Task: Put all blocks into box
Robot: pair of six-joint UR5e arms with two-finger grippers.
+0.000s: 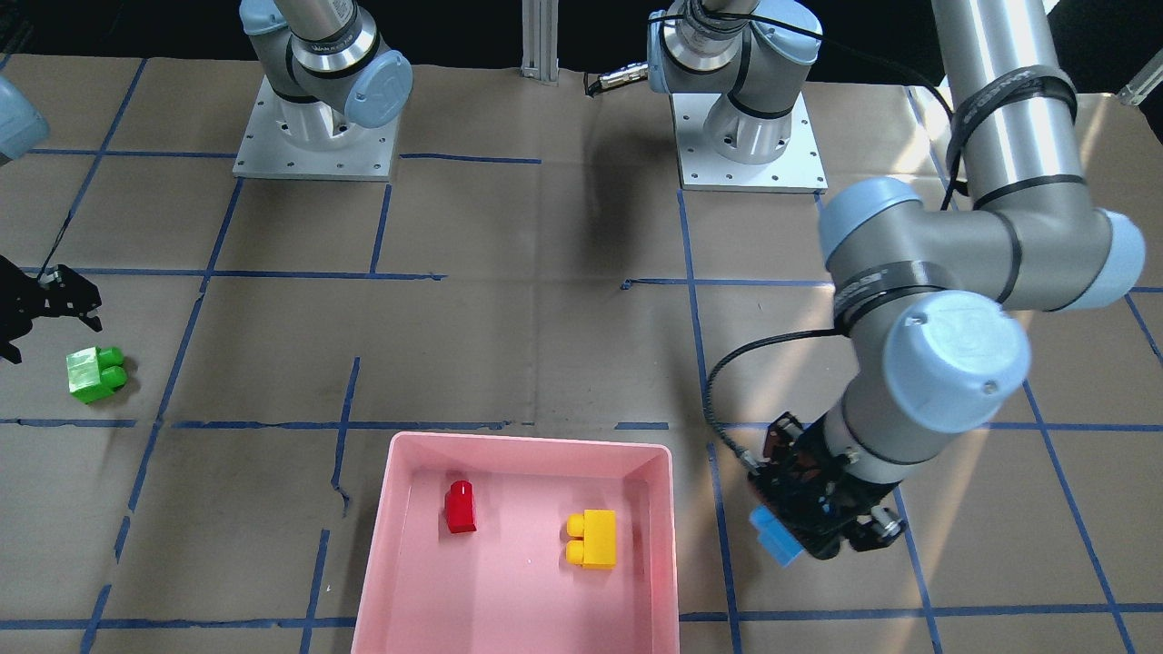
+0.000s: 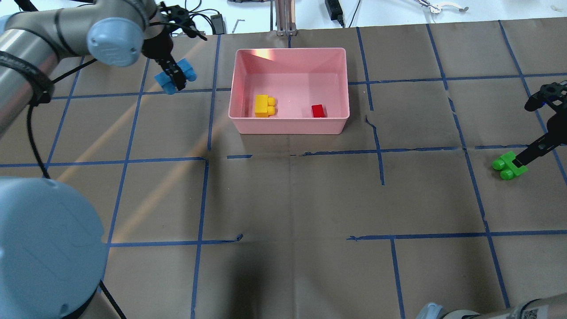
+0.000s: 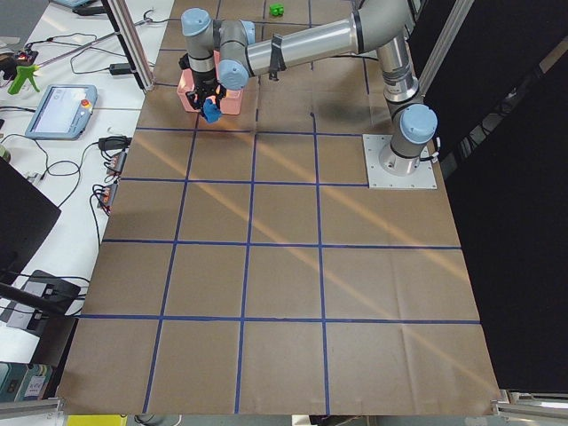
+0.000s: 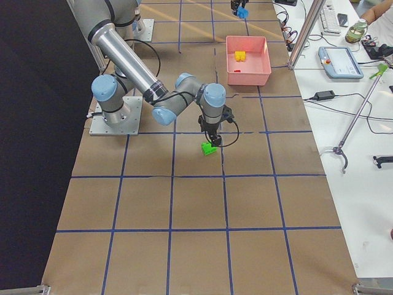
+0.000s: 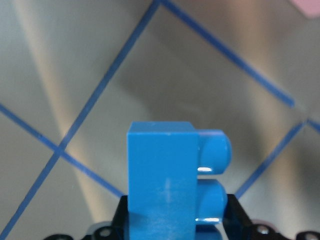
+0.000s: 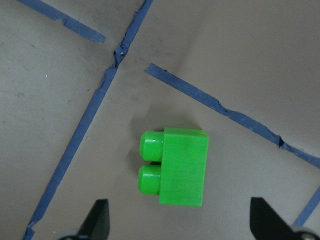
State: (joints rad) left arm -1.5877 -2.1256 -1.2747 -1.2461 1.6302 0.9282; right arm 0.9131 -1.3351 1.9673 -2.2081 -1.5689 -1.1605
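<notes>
The pink box [image 2: 289,126] sits on the paper-covered tabletop [image 2: 288,199], which is marked with a blue tape grid. The box holds two blocks. The yellow block [image 2: 264,106] lies on the floor of the box toward the robot's left, studs pointing sideways. The red block [image 2: 317,110] lies toward the right, close to the near wall. The two are well apart from each other.

The left gripper [image 2: 176,75] is outside the box, off its left side. Its jaws are closed on the blue block [image 5: 160,185], which sticks out past the fingertips with its studs to one side.

The green block [image 6: 182,166] lies on its side on the tabletop, far to the right of the box. The right gripper [image 6: 181,222] hangs over it with its jaws spread wide and nothing between them. From the overhead view one finger looks very near the block, possibly touching it, though that is hard to judge.
</notes>
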